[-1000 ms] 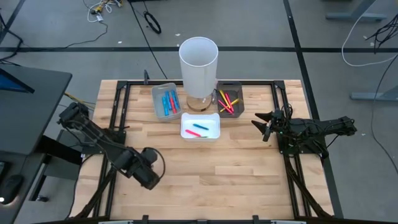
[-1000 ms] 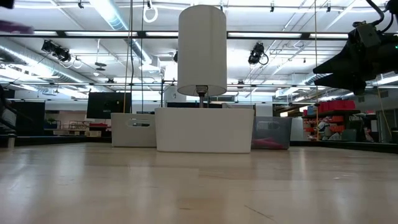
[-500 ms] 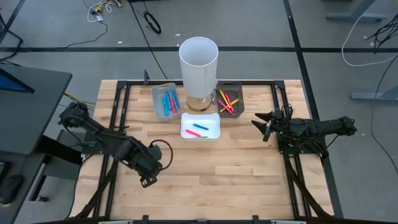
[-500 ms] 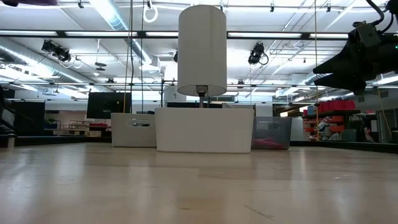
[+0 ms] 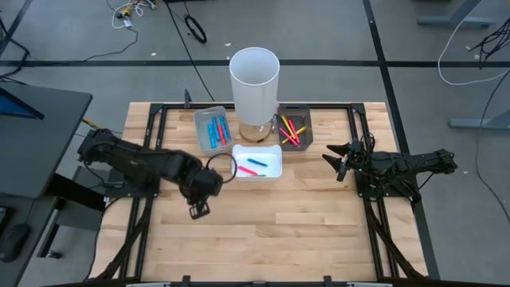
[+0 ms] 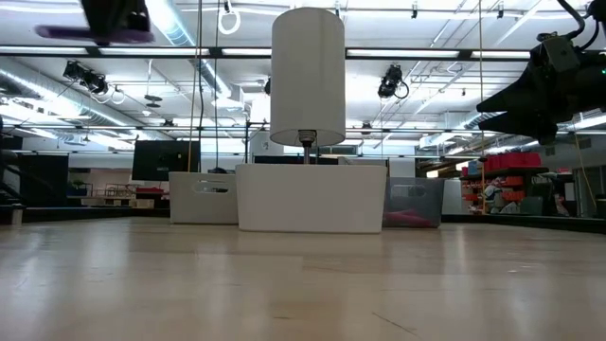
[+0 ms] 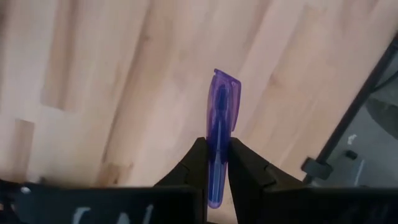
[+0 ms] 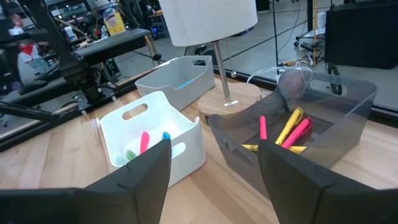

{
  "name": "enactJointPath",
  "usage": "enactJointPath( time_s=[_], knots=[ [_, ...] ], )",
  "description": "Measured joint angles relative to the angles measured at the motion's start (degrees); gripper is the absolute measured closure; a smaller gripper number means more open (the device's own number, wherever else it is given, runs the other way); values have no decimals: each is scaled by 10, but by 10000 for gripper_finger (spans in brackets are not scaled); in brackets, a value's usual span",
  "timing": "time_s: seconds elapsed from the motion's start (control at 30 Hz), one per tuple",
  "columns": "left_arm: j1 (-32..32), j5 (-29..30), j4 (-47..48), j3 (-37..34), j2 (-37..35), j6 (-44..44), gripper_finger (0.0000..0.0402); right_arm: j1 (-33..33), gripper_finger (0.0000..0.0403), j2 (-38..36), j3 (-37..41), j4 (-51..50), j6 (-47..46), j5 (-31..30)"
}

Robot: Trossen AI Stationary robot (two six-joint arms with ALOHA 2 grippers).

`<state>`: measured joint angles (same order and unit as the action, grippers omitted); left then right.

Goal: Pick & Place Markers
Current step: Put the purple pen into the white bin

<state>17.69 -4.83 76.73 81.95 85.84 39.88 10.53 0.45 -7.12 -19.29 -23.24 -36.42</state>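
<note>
My left claw (image 5: 198, 209) hangs above the counter (image 5: 263, 231), near the white tray (image 5: 257, 163) and on its left, clamped on a purple marker (image 7: 219, 133). The marker's long axis runs straight out along my fingers; its far end sticks out past their tips. Right of the white tray, my right claw (image 5: 335, 162) waits, parted and empty, facing the dark tray (image 8: 323, 118) of yellow and pink markers (image 8: 287, 132).

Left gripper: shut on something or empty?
Shut on a purple marker. In the left wrist view the left gripper has its two dark fingers pinching the marker's lower half, held above the wooden table.
</note>
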Motion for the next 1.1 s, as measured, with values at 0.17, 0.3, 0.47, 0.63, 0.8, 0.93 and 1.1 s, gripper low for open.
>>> enactJointPath(
  time_s=[0.17, 0.3, 0.47, 0.63, 0.8, 0.93, 1.1],
  knots=[
    [-58, 7, 18, 25, 24, -79, 360, 0, 160, 0, 0, 0, 0, 0],
    [-98, 17, 21, 70, 47, -135, 360, 0, 160, 0, 0, 0, 0, 0],
    [-140, 18, 27, 128, 80, -180, 360, 0, 160, 0, 0, 0, 0, 0],
    [-171, 18, 39, 191, 124, -224, 361, 0, 160, 0, 0, 0, 0, 0],
    [-194, 25, 49, 245, 168, -251, 361, 0, 160, 0, 0, 0, 0, 0],
    [-210, 32, 59, 281, 201, -281, 361, 0, 160, 0, 0, 0, 0, 0],
    [-231, 62, 71, 321, 243, -321, 361, 0, 160, 0, 0, 0, 0, 0]
  ],
)
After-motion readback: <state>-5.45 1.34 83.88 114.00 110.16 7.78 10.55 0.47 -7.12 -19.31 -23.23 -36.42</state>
